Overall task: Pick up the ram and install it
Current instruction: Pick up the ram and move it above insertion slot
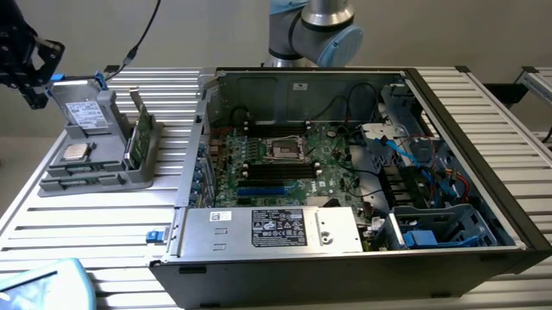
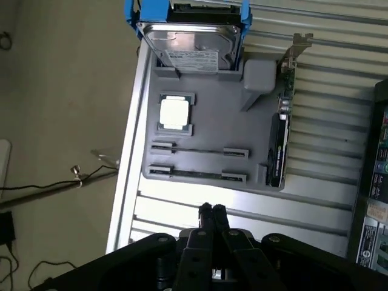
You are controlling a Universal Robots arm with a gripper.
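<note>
Gripper [image 2: 212, 211] hung high over the slatted table [image 1: 103, 226] at the exterior view's left, fingertips [image 2: 206, 210] pressed together and pinching nothing, touching nothing! From the wrist view the ram [image 2: 199, 150] sat in the gray holder tray [image 2: 254, 139], read edge-on as a thin dark strip between two little gray clips, with a second strip [image 2: 197, 176] just beside it in the row nearer the tray's edge. On the far side of those rows lay the CPU [image 2: 175, 113], beyond that the hard drive [image 2: 191, 51] in its blue bracket, and along one side stood the graphics card [image 2: 280, 139] on edge. Well apart, the open computer case [image 1: 483, 213] showed its motherboard [image 1: 319, 155] and the long black memory slots [image 1: 278, 170]; whether those were free I could not tell. By my reckoning this was the approach for the pick, nothing grasped yet. Doing it well looked to mean spreading that claw before any descent, squaring the pads across the stick's thin faces, and meeting it near the middle of its length so it would come up level rather than cocked in its clips. A straight vertical pull seemed safest, and the card's bracket close by was the thing to stay clear of.
</note>
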